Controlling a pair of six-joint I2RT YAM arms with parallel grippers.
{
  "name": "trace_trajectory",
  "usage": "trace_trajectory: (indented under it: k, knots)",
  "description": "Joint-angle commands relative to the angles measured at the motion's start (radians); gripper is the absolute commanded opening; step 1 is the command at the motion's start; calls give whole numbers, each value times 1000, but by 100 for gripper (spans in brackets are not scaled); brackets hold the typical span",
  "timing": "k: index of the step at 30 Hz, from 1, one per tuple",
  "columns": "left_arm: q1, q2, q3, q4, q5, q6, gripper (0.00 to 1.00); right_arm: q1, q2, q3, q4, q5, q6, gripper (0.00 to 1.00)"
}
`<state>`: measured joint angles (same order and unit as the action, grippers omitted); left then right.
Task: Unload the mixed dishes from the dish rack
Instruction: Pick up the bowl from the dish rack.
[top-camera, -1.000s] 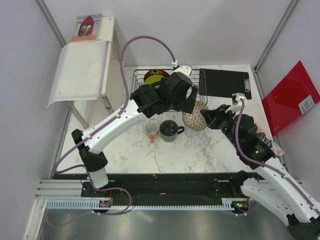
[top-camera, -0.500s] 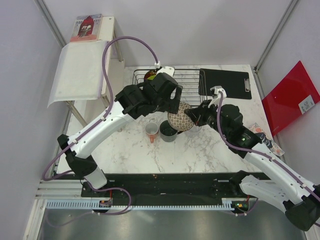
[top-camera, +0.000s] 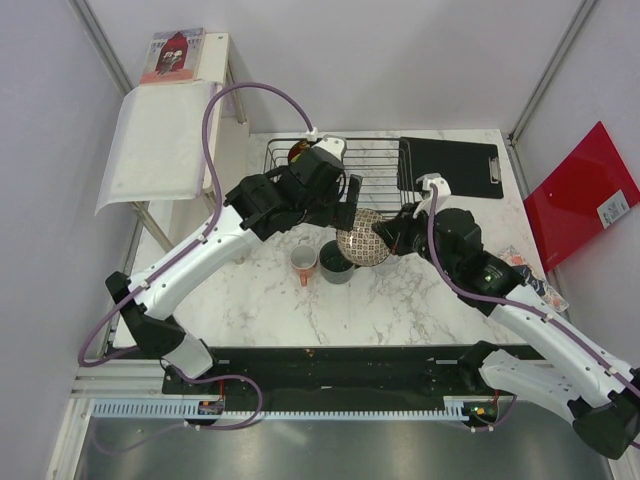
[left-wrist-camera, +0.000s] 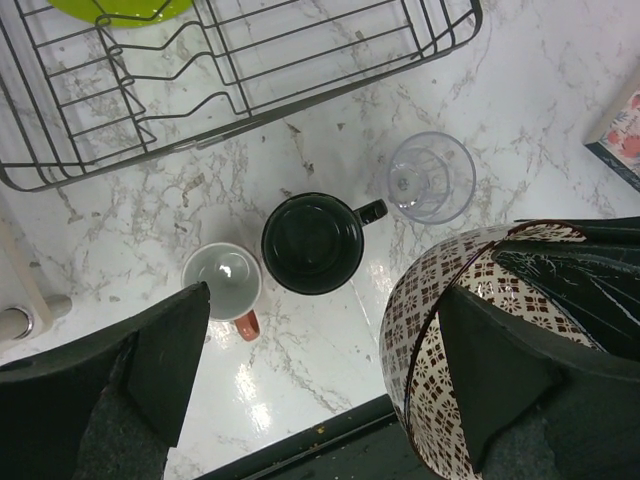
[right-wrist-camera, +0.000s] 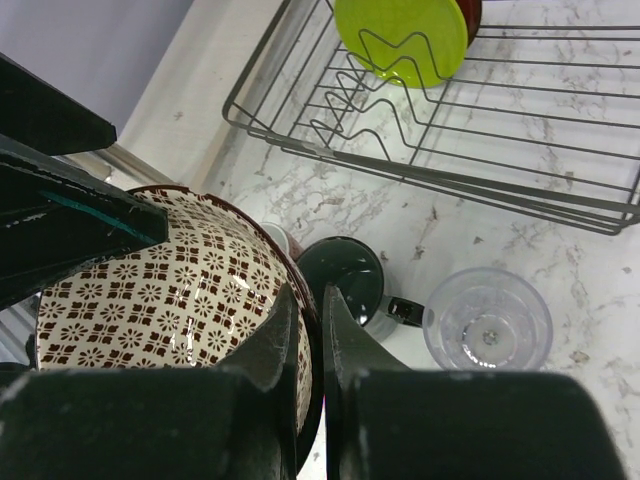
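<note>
Bowl (right-wrist-camera: 180, 290): cream with dark red lattice print, dark rim. Held tilted above worktop (top-camera: 400, 300), near dark mug (left-wrist-camera: 313, 243). Right claw (right-wrist-camera: 310, 300) pinches its rim. Left claw (left-wrist-camera: 325, 295) spread wide, empty.

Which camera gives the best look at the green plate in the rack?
Right wrist: the lime-green plate stands nearly whole, on edge in the dish rack. Left wrist catches only its edge at the frame's top; in top external the left arm hides most of it.
</note>
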<state>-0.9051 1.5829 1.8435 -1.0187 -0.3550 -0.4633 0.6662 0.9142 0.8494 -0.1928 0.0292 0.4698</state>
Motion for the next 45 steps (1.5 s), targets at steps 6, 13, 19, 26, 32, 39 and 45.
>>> trace_trajectory:
  k: [6,13,19,26,32,39,45]
  knots:
    - [132,-195,-163,429,-104,136,99,44,-37,177,-306,69,-114,0]
    - [130,-244,-253,496,49,152,97,36,-21,272,-344,219,-99,0]
    - [130,-233,-283,505,164,150,90,33,-63,252,-323,360,-56,0]
    - [130,-219,-305,525,281,140,96,29,-121,226,-306,494,-19,0]
    - [144,-264,-313,543,133,66,99,23,-115,250,-330,497,-51,0]
    - [216,-333,-362,551,-24,-70,99,23,-54,215,-314,139,-103,0]
    - [238,-325,-374,526,-67,-97,99,48,46,215,-263,-215,-146,0]
